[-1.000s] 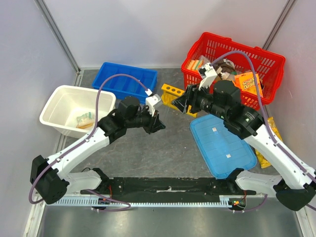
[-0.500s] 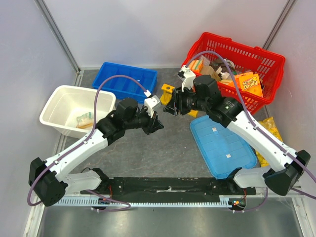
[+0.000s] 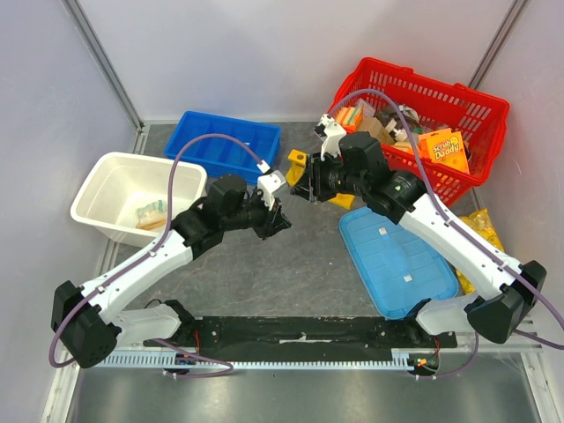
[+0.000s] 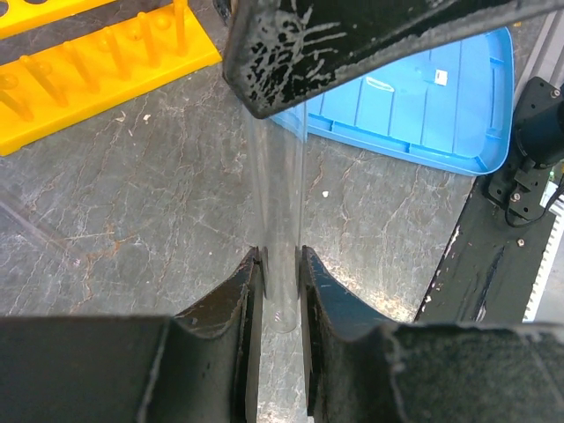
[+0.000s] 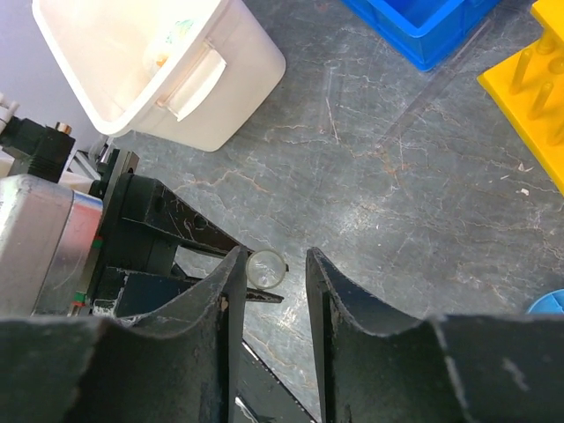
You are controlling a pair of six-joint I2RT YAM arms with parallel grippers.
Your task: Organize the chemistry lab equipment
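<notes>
My left gripper [image 3: 280, 220] [image 4: 280, 257] is shut on a thin clear tube [image 4: 282, 194] and holds it above the table. The tube's open end [image 5: 265, 269] sits between the fingers of my right gripper [image 3: 305, 187] [image 5: 274, 261], close to one finger. The right gripper is open and meets the left one over the table's middle. The yellow test-tube rack [image 3: 298, 164] [image 4: 88, 62] [image 5: 539, 84] lies just behind, partly hidden by the right arm. Another clear tube [image 5: 436, 92] lies on the table near the rack. A small clear bag [image 3: 151, 211] lies in the white bin [image 3: 106, 181].
A blue divided tray [image 3: 225, 144] stands at the back. A blue lid [image 3: 397, 260] [image 4: 441, 97] lies flat at the right. A red basket [image 3: 480, 110] of packs and boxes stands at the back right. A yellow chip bag [image 3: 483, 251] lies by the right wall.
My right arm has swung left and down from the basket side, and its open fingers now stand around the end of the tube. The left gripper has hardly moved.
</notes>
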